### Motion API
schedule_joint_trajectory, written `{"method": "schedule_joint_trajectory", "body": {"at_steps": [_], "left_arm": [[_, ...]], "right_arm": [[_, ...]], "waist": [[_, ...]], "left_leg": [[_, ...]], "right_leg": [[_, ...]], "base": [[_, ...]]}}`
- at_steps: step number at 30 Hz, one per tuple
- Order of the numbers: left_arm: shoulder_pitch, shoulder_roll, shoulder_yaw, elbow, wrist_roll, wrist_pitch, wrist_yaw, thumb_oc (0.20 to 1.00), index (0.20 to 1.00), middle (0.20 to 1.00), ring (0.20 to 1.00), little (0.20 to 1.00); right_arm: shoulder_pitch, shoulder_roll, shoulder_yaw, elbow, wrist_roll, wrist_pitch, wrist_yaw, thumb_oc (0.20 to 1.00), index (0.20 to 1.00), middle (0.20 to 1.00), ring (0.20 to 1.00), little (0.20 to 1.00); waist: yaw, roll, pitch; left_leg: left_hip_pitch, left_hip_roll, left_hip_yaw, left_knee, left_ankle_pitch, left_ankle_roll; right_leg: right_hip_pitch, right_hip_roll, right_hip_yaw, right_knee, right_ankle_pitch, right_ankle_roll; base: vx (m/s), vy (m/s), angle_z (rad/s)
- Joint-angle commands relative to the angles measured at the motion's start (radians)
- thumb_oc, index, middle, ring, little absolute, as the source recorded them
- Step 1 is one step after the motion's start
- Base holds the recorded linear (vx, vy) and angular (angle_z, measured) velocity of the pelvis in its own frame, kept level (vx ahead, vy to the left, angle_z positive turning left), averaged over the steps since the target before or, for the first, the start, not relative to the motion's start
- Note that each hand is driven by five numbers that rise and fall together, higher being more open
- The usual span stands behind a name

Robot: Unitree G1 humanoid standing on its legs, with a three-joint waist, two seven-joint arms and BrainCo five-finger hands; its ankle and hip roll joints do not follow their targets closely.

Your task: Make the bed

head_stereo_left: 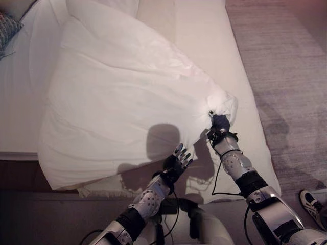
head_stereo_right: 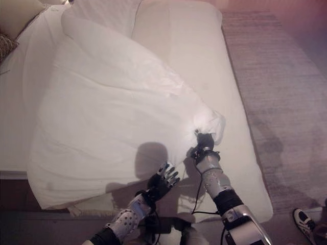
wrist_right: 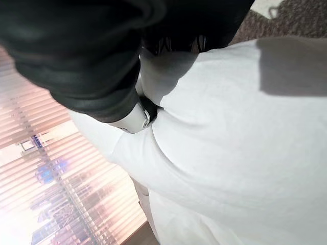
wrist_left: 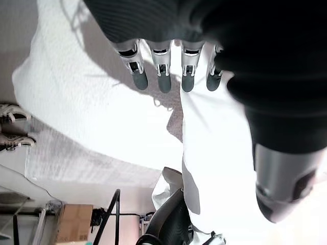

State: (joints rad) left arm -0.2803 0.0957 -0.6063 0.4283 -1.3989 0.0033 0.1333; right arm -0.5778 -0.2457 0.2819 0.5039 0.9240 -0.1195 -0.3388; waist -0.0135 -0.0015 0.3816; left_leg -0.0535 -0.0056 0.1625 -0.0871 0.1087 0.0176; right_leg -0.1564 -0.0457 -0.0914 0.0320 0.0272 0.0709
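Nearest, the left hand (head_stereo_left: 176, 162) hovers above the duvet's near edge with its fingers (wrist_left: 162, 79) straight and spread, holding nothing. Just beyond, the right hand (head_stereo_left: 220, 122) has its fingers curled into a bunched corner of the white duvet (head_stereo_left: 117, 107), gripping it above the bed's (head_stereo_left: 204, 35) right side. The duvet lies crooked, fanned diagonally across the mattress toward the far left, where a patterned pillow (head_stereo_left: 6, 28) sits. The step in hand seems to be dragging that corner out; next it probably needs pulling toward the foot corner and flattening. No writing is legible anywhere.
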Motion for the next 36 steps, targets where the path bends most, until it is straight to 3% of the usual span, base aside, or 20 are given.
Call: {"method": "schedule_joint_trajectory", "body": {"at_steps": [1, 11, 14, 24, 30, 36], "left_arm": [[0.024, -0.112, -0.054, -0.004, -0.062, 0.005, 0.002, 1.000, 1.000, 1.000, 1.000, 1.000], [0.109, -0.079, -0.125, -0.101, -0.093, 0.036, 0.008, 1.000, 1.000, 1.000, 1.000, 1.000], [0.074, -0.100, -0.107, -0.079, -0.095, 0.008, 0.018, 1.000, 1.000, 1.000, 1.000, 1.000], [0.044, -0.123, -0.116, -0.092, -0.099, -0.005, 0.022, 1.000, 1.000, 1.000, 1.000, 1.000], [-0.087, -0.170, -0.010, 0.027, -0.064, -0.073, 0.050, 1.000, 1.000, 1.000, 1.000, 1.000], [-0.258, -0.220, 0.178, 0.165, -0.064, -0.170, 0.111, 1.000, 1.000, 1.000, 1.000, 1.000]], "right_arm": [[-0.031, -0.015, -0.026, -0.117, -0.006, -0.069, -0.002, 0.200, 0.200, 0.200, 0.200, 0.200], [-0.046, 0.004, -0.031, -0.139, -0.029, -0.084, -0.036, 0.200, 0.200, 0.200, 0.200, 0.200], [-0.025, 0.009, -0.034, -0.152, -0.035, -0.093, -0.039, 0.200, 0.200, 0.200, 0.200, 0.200], [0.005, 0.018, -0.058, -0.160, -0.044, -0.116, -0.055, 0.200, 0.200, 0.200, 0.200, 0.200], [0.068, 0.039, -0.061, -0.208, -0.042, -0.134, -0.044, 0.200, 0.200, 0.200, 0.200, 0.200], [0.091, 0.050, -0.057, -0.224, -0.037, -0.139, -0.049, 0.200, 0.200, 0.200, 0.200, 0.200]], "waist": [[-0.023, -0.021, -0.079], [-0.010, -0.025, -0.094], [-0.015, -0.031, -0.102], [-0.024, -0.030, -0.117], [-0.043, -0.042, -0.126], [-0.068, -0.059, -0.127]], "left_leg": [[-0.007, -0.052, 0.009, 0.091, -0.132, 0.002], [-0.002, -0.051, 0.011, 0.106, -0.142, 0.003], [0.002, -0.050, 0.008, 0.092, -0.135, 0.001], [0.020, -0.054, -0.004, 0.040, -0.111, -0.005], [0.031, -0.051, -0.005, 0.005, -0.095, -0.014], [0.002, -0.038, 0.018, 0.000, -0.085, -0.024]], "right_leg": [[0.016, -0.050, 0.064, 0.015, 0.044, 0.075], [0.033, -0.053, 0.056, -0.004, 0.056, 0.076], [0.035, -0.054, 0.052, -0.007, 0.058, 0.077], [0.037, -0.058, 0.026, -0.014, 0.060, 0.078], [0.034, -0.056, 0.018, -0.013, 0.058, 0.079], [-0.011, -0.046, 0.028, -0.009, 0.068, 0.080]], "base": [[-0.01, -0.013, -0.04], [0.00, 0.000, 0.00], [0.00, 0.000, 0.00], [0.00, -0.002, 0.01], [0.00, -0.011, 0.09], [-0.04, -0.009, 0.00]]}}
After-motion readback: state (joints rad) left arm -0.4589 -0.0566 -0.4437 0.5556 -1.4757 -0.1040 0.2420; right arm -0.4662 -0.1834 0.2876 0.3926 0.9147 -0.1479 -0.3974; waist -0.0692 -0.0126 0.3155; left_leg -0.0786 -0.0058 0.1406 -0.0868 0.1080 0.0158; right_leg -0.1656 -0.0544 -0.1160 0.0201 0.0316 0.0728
